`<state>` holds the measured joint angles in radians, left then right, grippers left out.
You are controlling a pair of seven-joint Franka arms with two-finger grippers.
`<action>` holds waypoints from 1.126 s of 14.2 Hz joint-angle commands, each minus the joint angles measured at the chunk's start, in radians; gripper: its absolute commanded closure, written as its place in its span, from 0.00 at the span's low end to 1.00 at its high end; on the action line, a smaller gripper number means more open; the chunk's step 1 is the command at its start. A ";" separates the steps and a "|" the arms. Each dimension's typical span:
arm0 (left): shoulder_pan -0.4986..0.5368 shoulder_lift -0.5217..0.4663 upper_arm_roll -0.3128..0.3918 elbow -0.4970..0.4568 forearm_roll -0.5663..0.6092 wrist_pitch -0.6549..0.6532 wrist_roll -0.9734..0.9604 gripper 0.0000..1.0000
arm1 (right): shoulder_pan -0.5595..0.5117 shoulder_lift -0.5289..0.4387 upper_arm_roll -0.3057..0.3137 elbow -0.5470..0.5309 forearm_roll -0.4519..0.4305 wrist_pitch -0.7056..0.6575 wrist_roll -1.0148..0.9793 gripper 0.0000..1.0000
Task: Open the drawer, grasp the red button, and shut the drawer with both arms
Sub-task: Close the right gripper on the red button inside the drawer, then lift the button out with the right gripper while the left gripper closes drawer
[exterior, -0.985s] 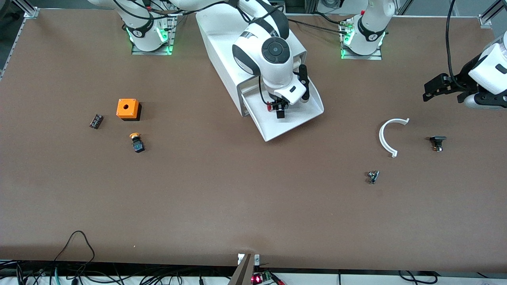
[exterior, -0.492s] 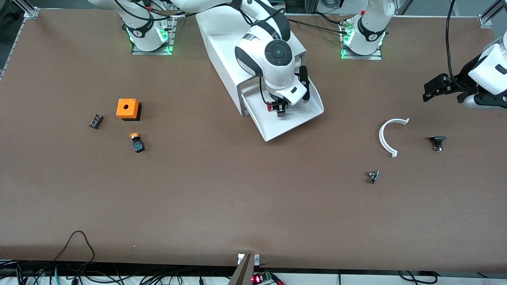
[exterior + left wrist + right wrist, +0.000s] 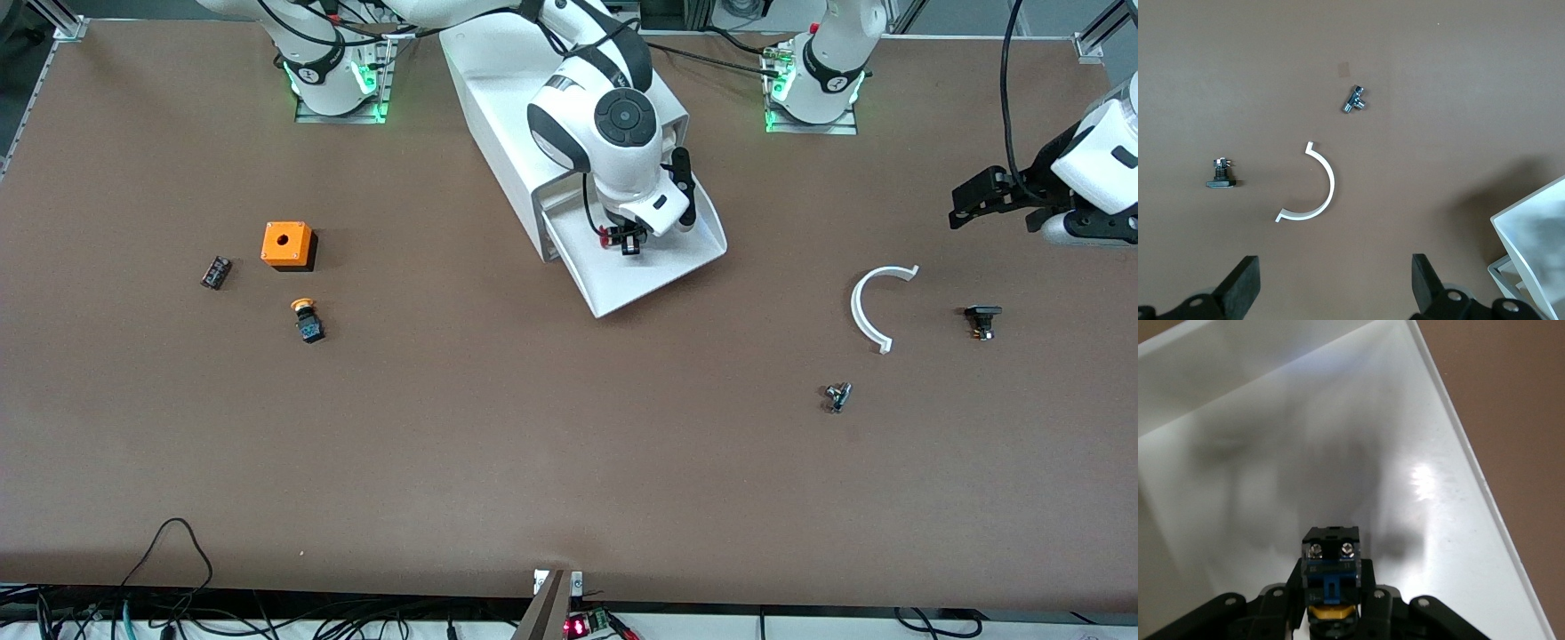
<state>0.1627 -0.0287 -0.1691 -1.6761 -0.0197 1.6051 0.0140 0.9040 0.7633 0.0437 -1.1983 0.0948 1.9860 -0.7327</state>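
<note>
The white drawer (image 3: pixel 662 271) stands pulled out of the front of the white cabinet (image 3: pixel 498 80). My right gripper (image 3: pixel 628 242) is over the open drawer, shut on the button (image 3: pixel 608 236), whose red cap sticks out sideways. In the right wrist view the button's black-blue body (image 3: pixel 1331 561) and yellow ring (image 3: pixel 1331 611) sit between the fingers (image 3: pixel 1368 587), above the drawer's floor (image 3: pixel 1338 453). My left gripper (image 3: pixel 971 203) is open and empty, in the air at the left arm's end of the table; in its wrist view (image 3: pixel 1331 293) the jaws stand wide apart.
An orange box with a hole (image 3: pixel 287 244), an orange-capped button (image 3: pixel 308 320) and a small black part (image 3: pixel 215 272) lie toward the right arm's end. A white curved piece (image 3: pixel 867 307), a black part (image 3: pixel 981 318) and a metal fitting (image 3: pixel 837 396) lie toward the left arm's end.
My right gripper has come down a little and now has the button held in it, over the open drawer. The left arm has barely moved.
</note>
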 commanded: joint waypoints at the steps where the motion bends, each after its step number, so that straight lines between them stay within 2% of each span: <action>1: -0.009 0.018 0.005 0.029 0.035 -0.007 -0.009 0.00 | 0.013 0.013 -0.011 0.033 -0.010 -0.009 -0.014 0.72; 4: -0.008 0.016 0.005 0.027 0.035 -0.005 -0.002 0.00 | 0.010 -0.002 -0.011 0.037 -0.010 -0.012 -0.011 0.74; 6: -0.008 0.018 0.006 0.022 0.037 0.015 0.003 0.00 | 0.000 -0.045 -0.011 0.037 -0.010 -0.010 0.001 0.75; 9: -0.011 0.027 -0.001 0.026 0.044 0.025 -0.003 0.00 | -0.010 -0.081 -0.077 0.037 -0.004 0.000 0.019 0.75; 12: -0.024 0.064 -0.004 0.026 0.044 0.076 -0.015 0.00 | -0.048 -0.111 -0.084 0.036 -0.006 0.014 0.114 0.75; 14: -0.046 0.102 -0.036 0.013 0.044 0.116 -0.102 0.00 | -0.089 -0.140 -0.099 0.008 -0.004 0.016 0.118 0.74; 16: -0.058 0.151 -0.085 -0.010 0.043 0.194 -0.240 0.00 | -0.123 -0.189 -0.116 -0.068 -0.003 0.019 0.128 0.74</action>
<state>0.1263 0.0667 -0.2117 -1.6817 -0.0187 1.7388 -0.1049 0.8122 0.6398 -0.0659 -1.1721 0.0947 1.9944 -0.6296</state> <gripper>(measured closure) 0.000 0.665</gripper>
